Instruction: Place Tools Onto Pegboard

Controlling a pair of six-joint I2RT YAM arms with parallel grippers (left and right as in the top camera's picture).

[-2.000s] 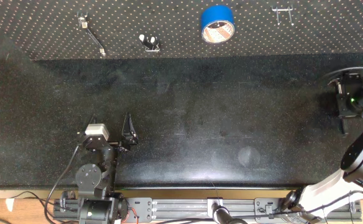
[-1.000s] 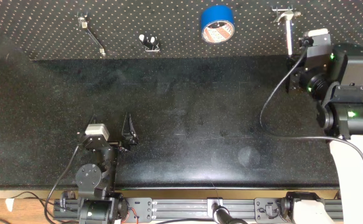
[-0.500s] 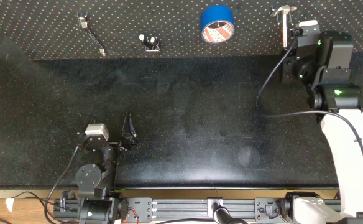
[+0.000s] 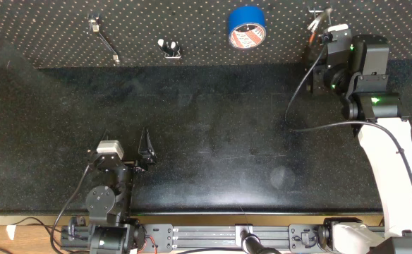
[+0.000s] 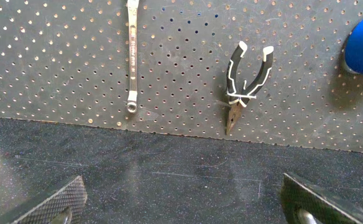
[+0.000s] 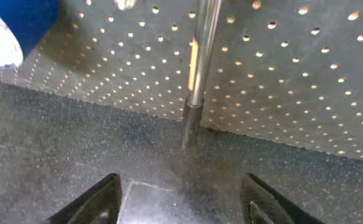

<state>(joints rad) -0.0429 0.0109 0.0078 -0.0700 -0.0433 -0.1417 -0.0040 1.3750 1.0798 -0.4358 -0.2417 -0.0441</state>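
On the pegboard (image 4: 44, 28) hang a wrench (image 4: 104, 39), black-handled pliers (image 4: 169, 48) and a blue tape roll (image 4: 247, 27). At its far right a slim metal-shafted tool (image 6: 197, 68) with a dark lower end hangs from a hook (image 4: 320, 13). My right gripper (image 4: 321, 44) is right in front of this tool, open (image 6: 181, 193), with nothing between its fingers. My left gripper (image 4: 126, 144) stays raised near the front left of the table, open (image 5: 181, 211), and faces the wrench (image 5: 131, 56) and the pliers (image 5: 247, 84) from a distance.
The black table top (image 4: 213, 127) stretches from the pegboard's foot to the front edge. A cable (image 4: 298, 106) loops from the right arm over the table. The blue tape (image 6: 13, 28) hangs close beside the right gripper.
The right arm swung in from the table's right edge to the pegboard. The far-right hook, bare two seconds ago, now carries the metal-shafted tool. The left arm has not moved.
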